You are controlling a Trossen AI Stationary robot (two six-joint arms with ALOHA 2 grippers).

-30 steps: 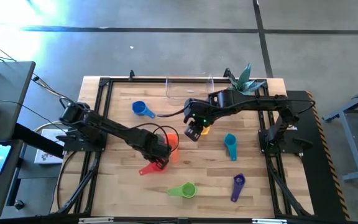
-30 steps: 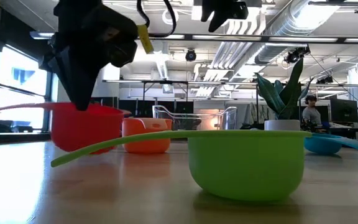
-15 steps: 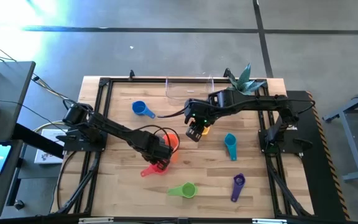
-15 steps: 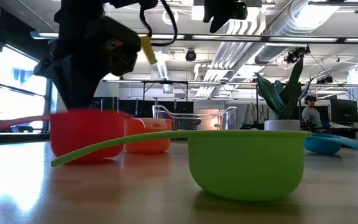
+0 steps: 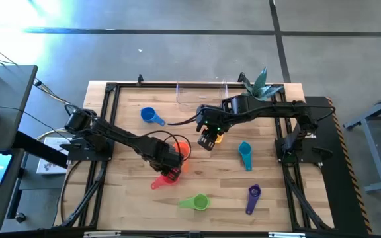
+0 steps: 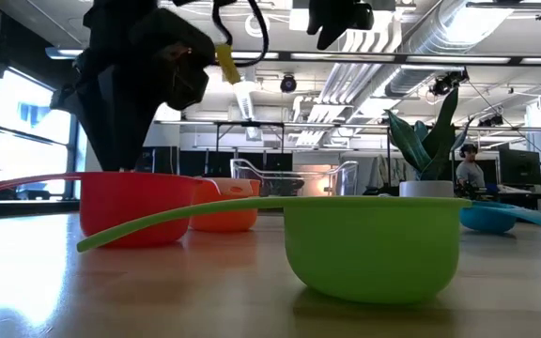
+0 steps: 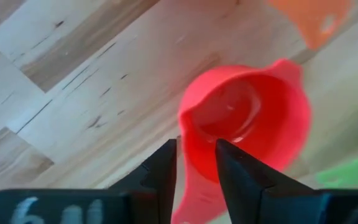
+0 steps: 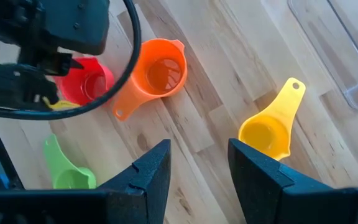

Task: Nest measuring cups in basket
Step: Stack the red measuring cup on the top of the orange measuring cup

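Two grippers are mine: my left gripper (image 7: 194, 163), fingers parted, straddles the red plastic measuring cup (image 7: 247, 121) resting on the wooden table (image 5: 124, 198), while my right gripper (image 8: 194, 163), open, hovers over the yellow plastic cup (image 8: 267, 134) near the clear basket (image 5: 200, 92), and moving my left gripper away from the released red cup comes next.

Cups (image 5: 194, 202) before basket (image 5: 200, 94)

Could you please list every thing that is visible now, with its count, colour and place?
measuring cups: seven; blue at back left, orange and red mid-table, yellow under the right gripper, teal at right, green and purple at front
basket: one, clear, back edge
plant: one, green, back right corner
left gripper: open, over the red cup's rim
right gripper: open, above the table's middle
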